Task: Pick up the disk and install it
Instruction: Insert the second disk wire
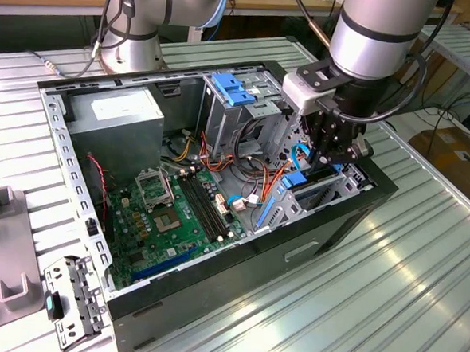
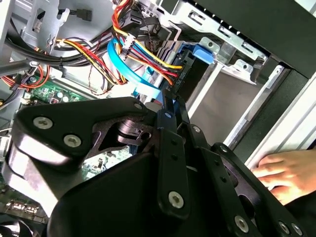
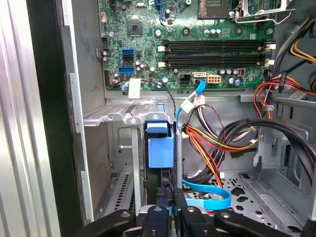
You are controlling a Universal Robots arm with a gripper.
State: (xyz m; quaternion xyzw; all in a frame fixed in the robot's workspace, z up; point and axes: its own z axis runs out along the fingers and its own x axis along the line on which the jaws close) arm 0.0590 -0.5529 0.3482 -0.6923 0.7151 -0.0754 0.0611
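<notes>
Black two-finger gripper [image 1: 334, 154] lowered into open grey metal computer case [image 1: 212, 294], fingers closed narrow on dark blue-railed disk [image 3: 161, 148], seated upright in drive bay

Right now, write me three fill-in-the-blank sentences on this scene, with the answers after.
1. The gripper hangs inside the open computer ____.
2. The plastic carrier of the disk below the gripper is coloured ____.
3. In the second wrist view, a person's ____ rests against the case's outer wall.

Answers: case; blue; hand
</notes>
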